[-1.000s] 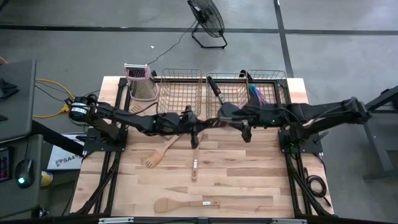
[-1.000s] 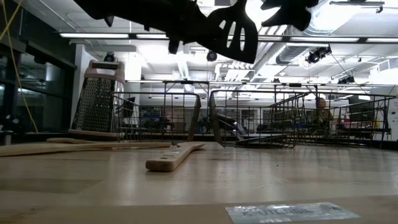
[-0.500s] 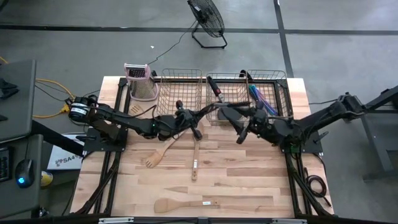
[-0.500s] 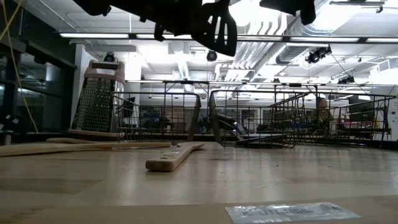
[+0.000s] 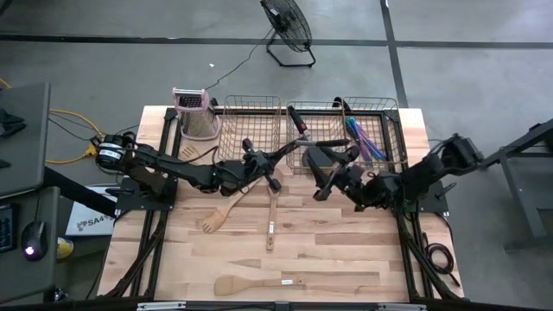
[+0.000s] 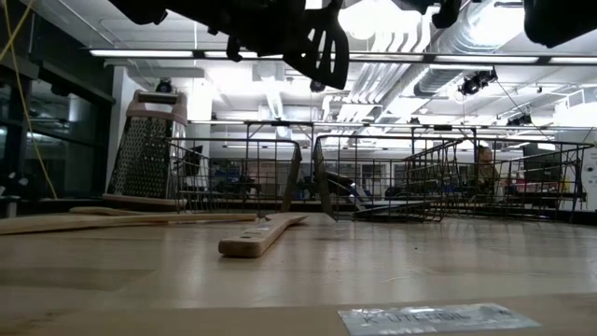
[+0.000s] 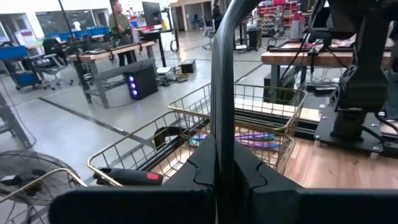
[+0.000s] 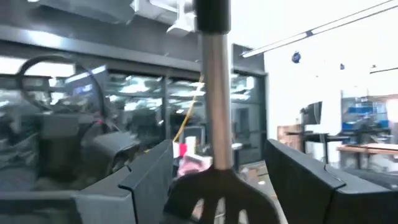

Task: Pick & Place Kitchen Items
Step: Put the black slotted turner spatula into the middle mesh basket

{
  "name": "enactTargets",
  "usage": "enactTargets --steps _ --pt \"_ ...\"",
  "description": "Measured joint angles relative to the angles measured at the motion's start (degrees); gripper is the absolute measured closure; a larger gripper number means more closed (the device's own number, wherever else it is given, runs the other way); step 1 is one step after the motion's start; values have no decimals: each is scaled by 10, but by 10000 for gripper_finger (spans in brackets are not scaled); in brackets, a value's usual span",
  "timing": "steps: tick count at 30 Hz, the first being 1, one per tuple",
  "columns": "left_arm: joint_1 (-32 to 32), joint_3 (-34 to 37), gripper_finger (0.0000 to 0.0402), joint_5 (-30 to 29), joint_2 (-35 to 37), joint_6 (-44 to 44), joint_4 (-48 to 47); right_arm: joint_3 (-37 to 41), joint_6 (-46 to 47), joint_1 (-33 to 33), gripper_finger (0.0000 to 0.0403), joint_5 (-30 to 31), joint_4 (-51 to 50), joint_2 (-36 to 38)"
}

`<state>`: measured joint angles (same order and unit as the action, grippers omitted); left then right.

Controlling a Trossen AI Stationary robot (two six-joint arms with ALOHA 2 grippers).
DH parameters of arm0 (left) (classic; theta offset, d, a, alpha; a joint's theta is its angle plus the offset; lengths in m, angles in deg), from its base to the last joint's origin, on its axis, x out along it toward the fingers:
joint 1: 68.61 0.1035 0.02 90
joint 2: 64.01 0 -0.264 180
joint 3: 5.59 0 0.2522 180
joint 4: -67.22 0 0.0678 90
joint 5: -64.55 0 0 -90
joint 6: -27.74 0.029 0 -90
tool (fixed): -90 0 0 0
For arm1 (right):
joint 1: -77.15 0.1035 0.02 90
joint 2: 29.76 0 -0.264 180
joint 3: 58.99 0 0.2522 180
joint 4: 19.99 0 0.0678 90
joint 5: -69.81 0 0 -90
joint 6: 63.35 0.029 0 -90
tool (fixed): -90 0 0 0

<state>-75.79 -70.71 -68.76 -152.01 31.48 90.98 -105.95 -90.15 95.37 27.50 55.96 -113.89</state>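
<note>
My left gripper point(image 5: 262, 164) is shut on a black slotted spatula point(image 5: 298, 151) high above the table's middle. The spatula's handle point(image 6: 322, 47) points toward the right arm and shows close up in the right wrist view point(image 8: 217, 186). My right gripper point(image 5: 328, 177) is open beside the handle, with a finger point(image 8: 149, 174) on either side and touching nothing. A wooden spoon point(image 5: 216, 216) and two wooden spatulas point(image 5: 270, 216) point(image 5: 251, 283) lie flat on the table. My left gripper pinches the spatula's slotted head point(image 7: 221, 134) between its two shut fingers. The fingers come level from the table's left and lie along the head. The spatula is lifted clear, reaching out past the fingertips toward the table's right, its handle over the basket fronts.
Three wire baskets point(image 5: 252, 121) stand along the far edge. The middle one holds a black-red spatula point(image 5: 298, 121) and the right one holds blue-purple cutlery point(image 5: 359, 130). A box grater point(image 5: 197, 112) stands at the far left. Another wooden utensil point(image 5: 188, 151) lies by the left arm.
My right gripper has stayed close to the spatula and risen a little. My left gripper has carried the spatula a little toward the table's left, still lifted clear.
</note>
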Motion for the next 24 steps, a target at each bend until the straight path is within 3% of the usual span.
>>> enactTargets --steps 3,8,20,24 --pt "0 0 396 -10 0 3 0 -10 -15 -7 158 19 -1 -6" --pt "0 0 396 -12 0 5 0 -29 10 -31 158 -40 0 -5" --pt "0 0 396 -14 0 5 -6 -77 -4 -45 159 -60 1 -5" --pt "0 0 396 -14 0 5 -8 -77 -4 -45 182 -56 1 -5"
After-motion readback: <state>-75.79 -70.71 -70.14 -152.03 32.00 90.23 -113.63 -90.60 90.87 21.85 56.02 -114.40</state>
